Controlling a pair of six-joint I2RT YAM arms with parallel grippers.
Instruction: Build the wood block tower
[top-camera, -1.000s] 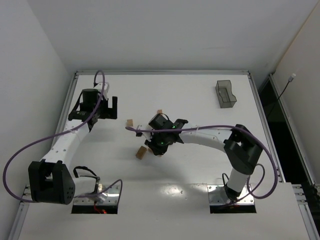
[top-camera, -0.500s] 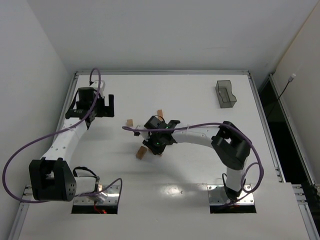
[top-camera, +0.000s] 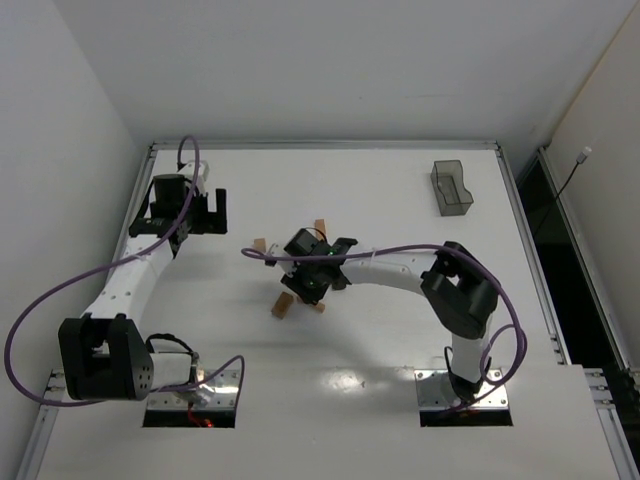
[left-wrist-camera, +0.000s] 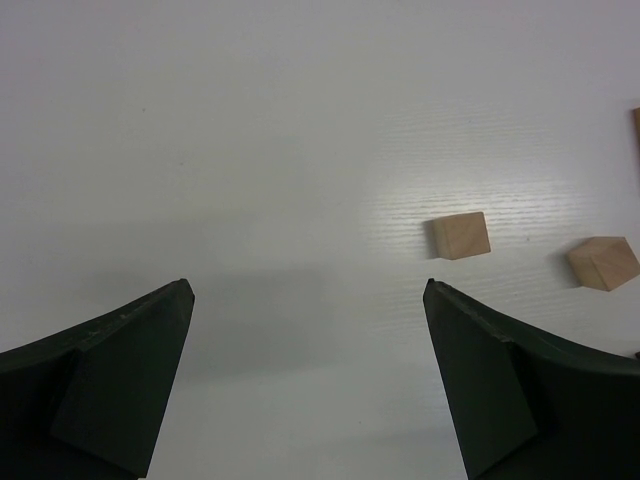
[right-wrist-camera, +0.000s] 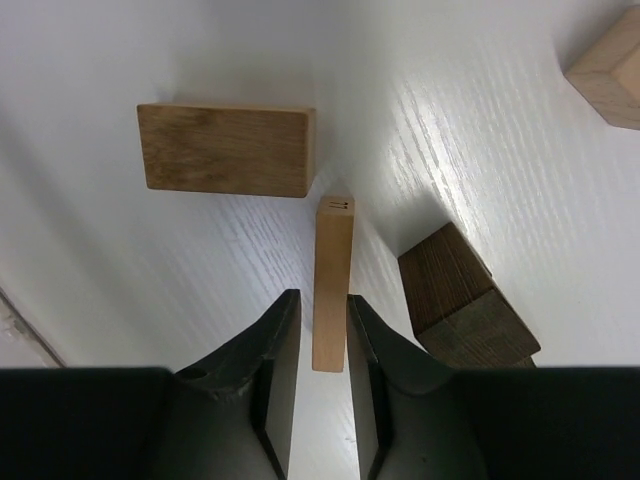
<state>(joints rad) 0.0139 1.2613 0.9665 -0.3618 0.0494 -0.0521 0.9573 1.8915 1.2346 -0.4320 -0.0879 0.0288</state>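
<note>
Since a second ago the right claw has come down a little, while the left claw has hardly moved. The right claw is open narrowly around a thin slat, not yet holding it. The left claw gapes wide and holds nothing.

No tower stands yet. Its pieces lie loose about the middle of the table. A flat brown block lies just beyond the slat's far end, and a dark block sits close on its right. A pale cube lies ahead of the left claw.

The likely trouble is crowding. Any sideways drift could push the slat or a finger into the dark block or the flat one and scatter them. Stood on its narrow edge, the slat would probably topple. I cannot tell whether it touches the table.

Room is otherwise generous: every table edge is well away from the blocks, the left claw is well apart, and the tray sits off near the far right corner.
</note>
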